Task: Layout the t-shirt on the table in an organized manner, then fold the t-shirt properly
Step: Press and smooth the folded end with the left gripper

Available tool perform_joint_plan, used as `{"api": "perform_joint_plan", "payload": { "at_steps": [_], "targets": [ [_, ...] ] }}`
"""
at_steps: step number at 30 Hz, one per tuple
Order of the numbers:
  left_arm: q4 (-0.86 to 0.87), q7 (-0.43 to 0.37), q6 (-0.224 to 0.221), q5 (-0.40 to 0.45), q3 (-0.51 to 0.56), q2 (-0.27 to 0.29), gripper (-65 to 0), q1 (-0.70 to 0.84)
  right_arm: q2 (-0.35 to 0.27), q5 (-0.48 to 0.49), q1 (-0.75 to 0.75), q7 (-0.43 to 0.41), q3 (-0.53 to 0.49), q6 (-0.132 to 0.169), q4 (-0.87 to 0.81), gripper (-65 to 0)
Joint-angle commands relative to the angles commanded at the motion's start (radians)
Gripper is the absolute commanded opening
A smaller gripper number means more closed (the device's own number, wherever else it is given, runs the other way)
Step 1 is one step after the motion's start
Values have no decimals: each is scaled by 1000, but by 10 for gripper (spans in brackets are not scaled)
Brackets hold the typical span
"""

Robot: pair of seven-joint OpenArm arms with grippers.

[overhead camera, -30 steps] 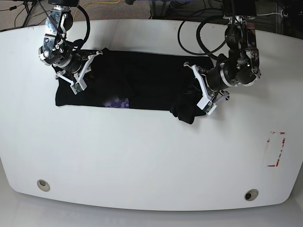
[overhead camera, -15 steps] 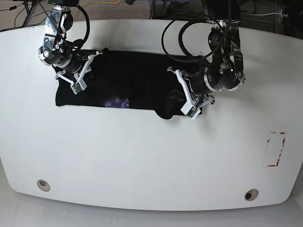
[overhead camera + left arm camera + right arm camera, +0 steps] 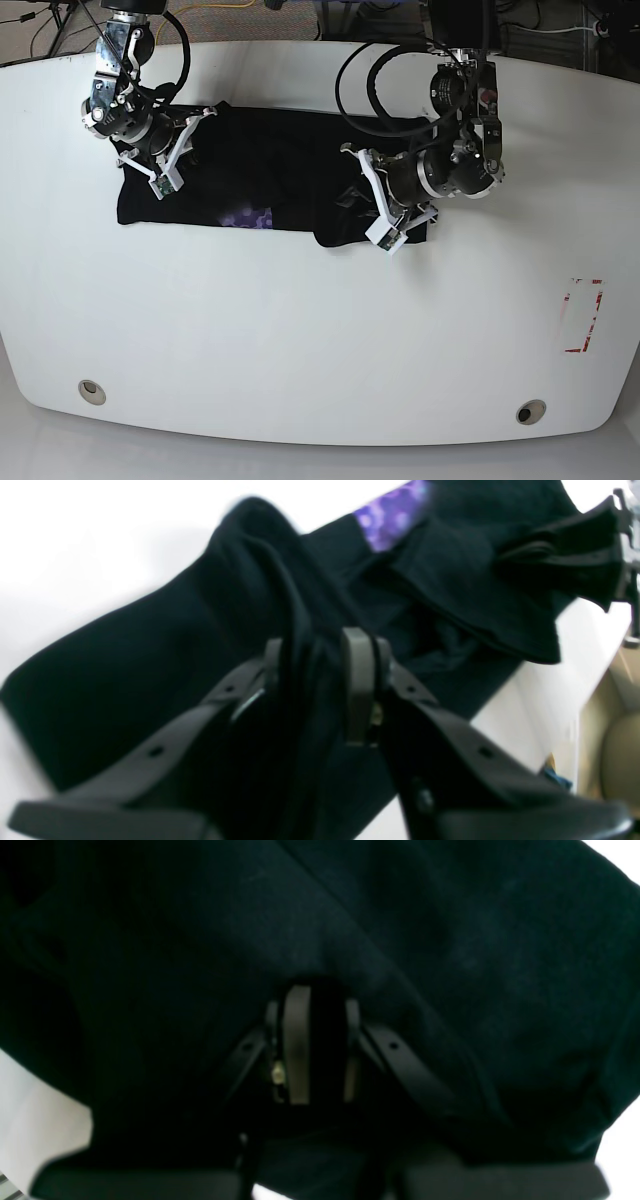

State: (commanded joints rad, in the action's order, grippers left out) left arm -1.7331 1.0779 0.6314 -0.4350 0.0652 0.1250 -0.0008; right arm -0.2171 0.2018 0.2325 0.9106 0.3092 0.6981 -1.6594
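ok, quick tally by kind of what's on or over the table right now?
T-shirt: 1, black
Grippers: 2, left gripper and right gripper, both with jaws closed on the shirt
Round grey holes: 2, and
Red-marked patch: 1
Total: 6

You have one black t-shirt [image 3: 265, 175] on one white bench [image 3: 300, 330], two arms each ending in a pincer, left [image 3: 372, 197] and right [image 3: 165, 150], two round grey holes [image 3: 92, 391] in the bench, and one red-marked patch [image 3: 584, 315]
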Motion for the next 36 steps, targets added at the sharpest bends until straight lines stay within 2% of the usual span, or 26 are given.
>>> {"api": "perform_joint_plan", "payload": {
  "at_steps": [4,8,12,18,23,27,30,34,36],
  "targets": [
    [-31,61,0,-2,69,0,-342,0,0,0,-8,0,-2,0,0,-571],
    [-80,117,6,-32,81,2,-296,-2,0,0,-12,0,-2,0,0,-571],
    [-130,118,8,-84,75,-8,-300,-2,0,0,-14,0,-2,0,0,-571],
    [-138,115,8,-97,-115,-49,-297,-12,0,0,-14,0,-2,0,0,-571],
    [-55,115,8,-98,-201,-103,-299,-46,0,0,-17,0,-2,0,-2,-571],
    [-6,114,8,-100,-206,-167,-299,-49,0,0,-18,0,-2,0,0,-571],
    [12,114,18,-100,-204,-181,-299,-49,0,0,-18,0,-2,0,0,-571],
    [9,120,67,-100,-198,-183,-300,-40,0,0,-18,0,-2,0,0,-571],
    [9,121,67,-98,-173,-186,-300,-28,0,0,-18,0,-2,0,0,-571]
  ]
}}
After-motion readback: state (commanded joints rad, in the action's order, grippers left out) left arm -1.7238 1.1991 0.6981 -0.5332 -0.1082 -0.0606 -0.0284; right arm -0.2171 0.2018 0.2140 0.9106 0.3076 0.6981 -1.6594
